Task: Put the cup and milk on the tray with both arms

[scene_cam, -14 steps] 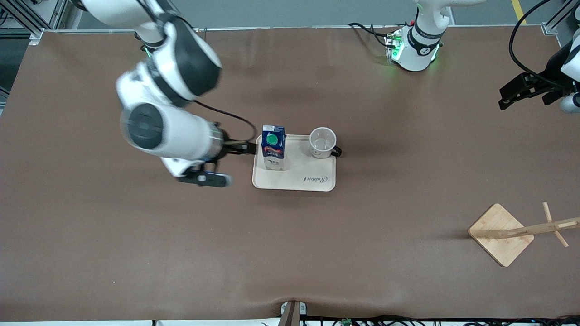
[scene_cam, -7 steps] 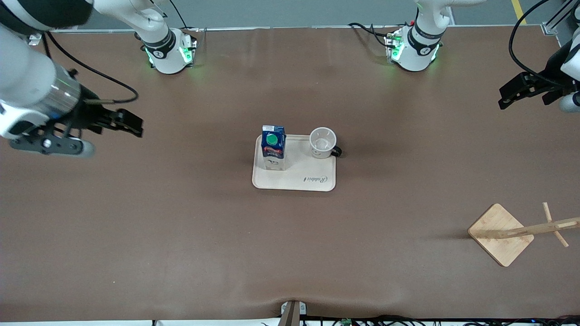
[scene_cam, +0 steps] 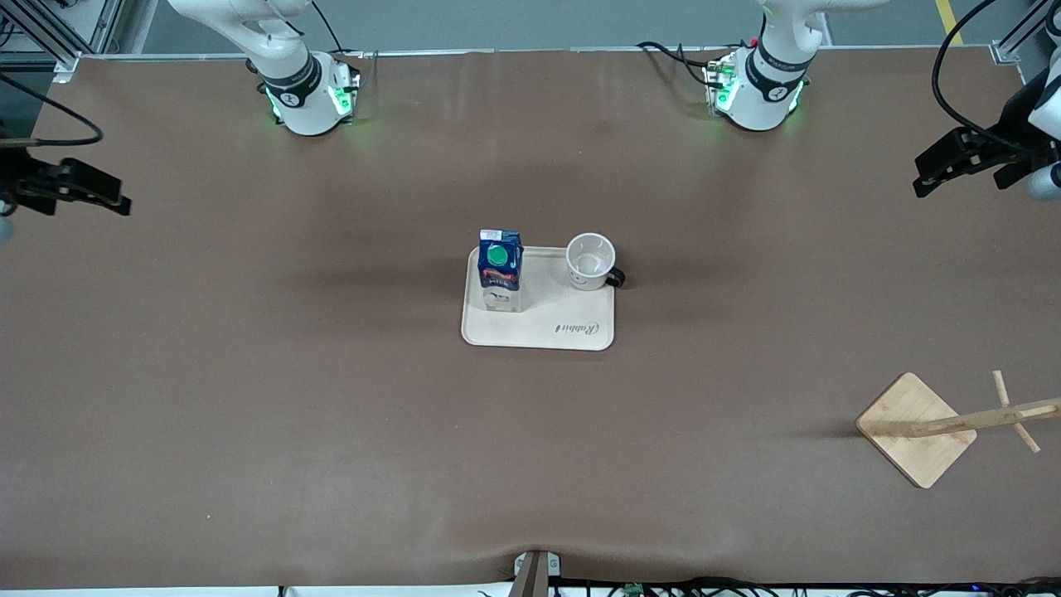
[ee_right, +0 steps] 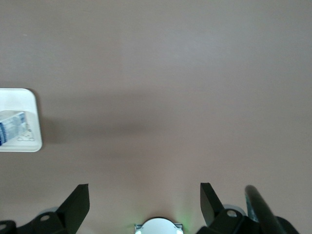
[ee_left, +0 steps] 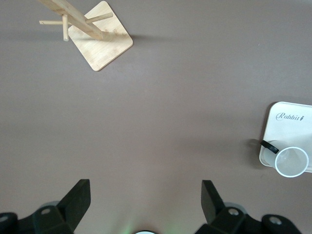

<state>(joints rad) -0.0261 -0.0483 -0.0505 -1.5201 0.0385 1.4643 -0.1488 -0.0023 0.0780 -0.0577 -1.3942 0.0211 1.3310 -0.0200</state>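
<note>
Now your right gripper point(scene_cam: 99, 195) has pulled back wide, empty — left gripper point(scene_cam: 941, 166) waits spread. Milk point(scene_cam: 500, 269) and cup point(scene_cam: 590, 261) sit on the tray point(scene_cam: 539, 332) — done

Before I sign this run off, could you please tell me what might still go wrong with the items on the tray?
The small white mug with a smiley face stands at the flat beige rectangular tray's corner, its black handle past the rim; lifting the tray might tip it. The tall blue gable-top milk carton near the rim might topple if jolted. The open left gripper and open right gripper hang over the table ends, posing little risk.
</note>
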